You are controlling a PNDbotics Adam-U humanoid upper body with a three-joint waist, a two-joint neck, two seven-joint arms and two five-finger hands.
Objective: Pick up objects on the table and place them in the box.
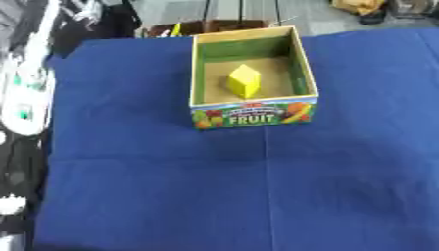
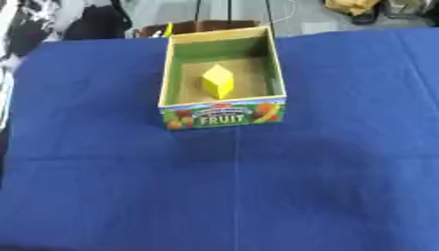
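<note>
A dark blue cloth (image 1: 257, 196) covers the table, creased in faint straight lines. Beyond its far edge lies grey floor (image 1: 257, 12) with a yellowish bundle (image 1: 358, 6) on it, and a brown object (image 2: 202, 25) shows just past the cloth's far edge.

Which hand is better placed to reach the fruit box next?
Cannot say left or right: only the left hand shows, the box sits about mid-view, and the yellow block already lies inside it.

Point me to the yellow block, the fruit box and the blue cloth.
yellow block (image 1: 244, 81), left eye view, its front face.
fruit box (image 1: 255, 113), left eye view, printed front wall.
blue cloth (image 2: 257, 196), right eye view, bare near part.
</note>
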